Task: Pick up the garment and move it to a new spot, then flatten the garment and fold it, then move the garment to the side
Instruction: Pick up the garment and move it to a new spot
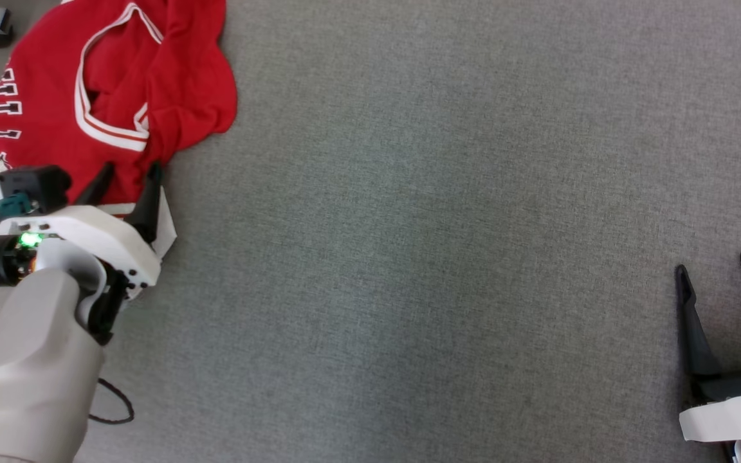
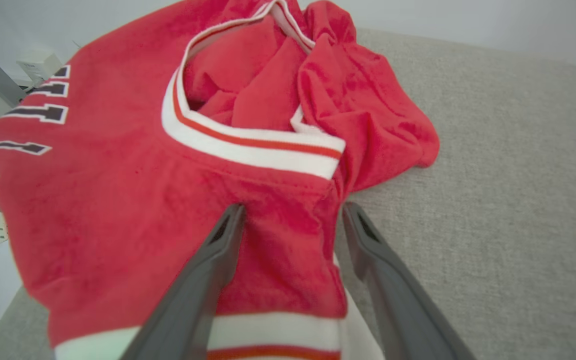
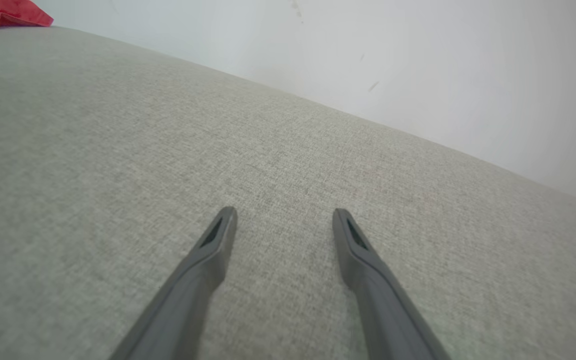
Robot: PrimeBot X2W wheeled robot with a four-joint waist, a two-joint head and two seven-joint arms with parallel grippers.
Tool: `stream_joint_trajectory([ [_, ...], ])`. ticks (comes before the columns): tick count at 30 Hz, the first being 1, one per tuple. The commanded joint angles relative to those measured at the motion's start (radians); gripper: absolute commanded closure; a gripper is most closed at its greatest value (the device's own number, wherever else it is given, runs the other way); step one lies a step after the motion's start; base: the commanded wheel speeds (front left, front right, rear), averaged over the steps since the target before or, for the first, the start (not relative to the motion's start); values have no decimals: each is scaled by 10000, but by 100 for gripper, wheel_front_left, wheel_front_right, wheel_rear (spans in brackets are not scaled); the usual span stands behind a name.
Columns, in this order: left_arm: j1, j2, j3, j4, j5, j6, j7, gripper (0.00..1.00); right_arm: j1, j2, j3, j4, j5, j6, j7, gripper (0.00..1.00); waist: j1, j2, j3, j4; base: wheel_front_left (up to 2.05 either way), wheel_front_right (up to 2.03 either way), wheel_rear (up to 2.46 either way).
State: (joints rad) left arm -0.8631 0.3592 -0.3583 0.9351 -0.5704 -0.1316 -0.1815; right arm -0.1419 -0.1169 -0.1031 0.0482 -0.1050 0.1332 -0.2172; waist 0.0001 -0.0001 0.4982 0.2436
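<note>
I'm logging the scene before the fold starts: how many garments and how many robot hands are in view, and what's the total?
Garment: 1
Hands: 2 (left hand, right hand, both open)
Total: 3

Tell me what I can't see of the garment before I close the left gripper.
Garment outline: cut off by the head view's top edge.
Lettering: only partly showing at the cloth's edge, left wrist view; unreadable.
Hem: partly hidden by the left gripper in the head view.
Sleeves: lost in bunched folds.
Fingertip contact with the cloth: cannot tell.
</note>
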Motion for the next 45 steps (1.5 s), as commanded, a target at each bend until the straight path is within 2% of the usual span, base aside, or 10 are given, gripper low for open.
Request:
stream_joint_trajectory([
  [1, -194, -66, -105, 257, 63, 18, -37, 0, -113, -177, -139, 354, -170, -46, 227, 0, -1, 1, 78, -23, 0, 0, 0],
  [9, -755, -191, -584, 1440, -188, 18, 93, 0, 28, -173, -103, 59, -176, -46, 422, 0, -1, 1, 224, -81, 0, 0, 0],
  [10, -802, -193, -612, 1542, -263, 18, 121, 54, 24, -166, -95, 31, -171, -46, 452, 0, -1, 1, 233, -85, 0, 0, 0],
  [11, -848, -193, -590, 1640, -382, 18, 100, 100, 17, -160, -82, 16, -165, -46, 465, 0, -1, 1, 234, -88, 0, 0, 0],
  [18, -1109, 33, -202, 1978, -992, 18, -449, 100, 95, 46, 1, 191, 12, -45, 288, 0, -1, 1, -264, -197, 0, 0, 0],
  [23, -1071, 436, 55, 1824, -1239, 18, -663, 100, 258, 182, 102, 515, 196, -37, 48, 0, -1, 1, -955, -391, 0, 0, 0],
  [30, -1174, 1443, -69, 859, -1180, 18, -555, 100, 492, 408, 188, 1272, 641, -37, -341, 0, -1, 1, -2389, -915, 0, 0, 0],
  [37, -880, 2396, -275, -1539, -1417, 18, 550, 100, 922, 571, 329, 1872, 1025, -37, -478, 0, -1, 1, -3534, -1582, 0, 0, 0],
  [41, -338, 2763, -383, -3742, -1677, 104, 1601, 100, 1153, 625, 292, 1794, 1282, -37, -480, 0, -1, 1, -3874, -1949, 0, 0, 0],
  [45, 535, 3020, -599, -6341, -1898, 508, 2762, 100, 1309, 652, 301, 1677, 1398, -37, -482, 0, -1, 1, -3985, -2386, 0, 0, 0],
])
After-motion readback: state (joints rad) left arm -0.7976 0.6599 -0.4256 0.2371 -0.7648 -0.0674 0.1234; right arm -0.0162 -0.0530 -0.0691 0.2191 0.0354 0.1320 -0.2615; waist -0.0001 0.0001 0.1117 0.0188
